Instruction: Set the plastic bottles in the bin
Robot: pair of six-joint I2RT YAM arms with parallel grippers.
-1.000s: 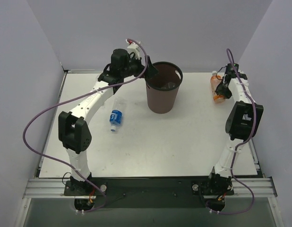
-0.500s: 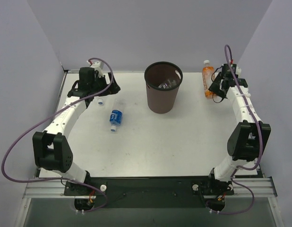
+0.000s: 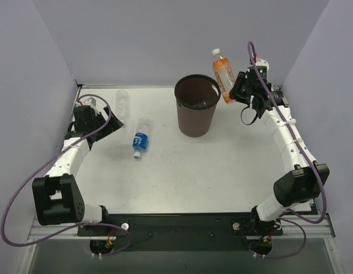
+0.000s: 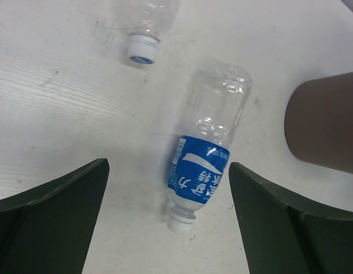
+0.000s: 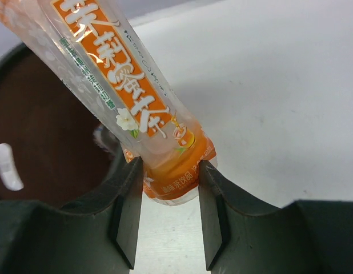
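Just beyond the right side of the bin's rim, the right gripper [image 3: 231,95] is clamped on the base of the orange bottle [image 3: 223,67], its two dark fingers [image 5: 128,205] pressing the bottle's lower end from either side. This bottle is lifted off the table [image 3: 222,165] and tilted, its white cap highest and leaning toward the bin [image 3: 196,121], so that in the right wrist view its labelled body crosses over the bin's dark mouth. That same view shows a small pale shape [image 5: 5,165] inside the bin, too little of it visible to say what it is. The bin stands upright toward the far middle of the table. Well to the left of the bin, the left gripper [image 4: 168,164] has its jaws spread wide and holds nothing; it hangs above the table, looking down on the blue-labelled bottle [image 4: 205,165]. This bottle lies on its side on the table to the left of the bin, apart from it, with its cap end pointing toward the near edge and its clear bottom end pointing away. Farther left of the bin and toward the back wall, the unlabelled clear bottle [image 3: 121,103] also lies on its side, near the blue-labelled one but not touching it, its cap [image 4: 141,49] facing the near side.
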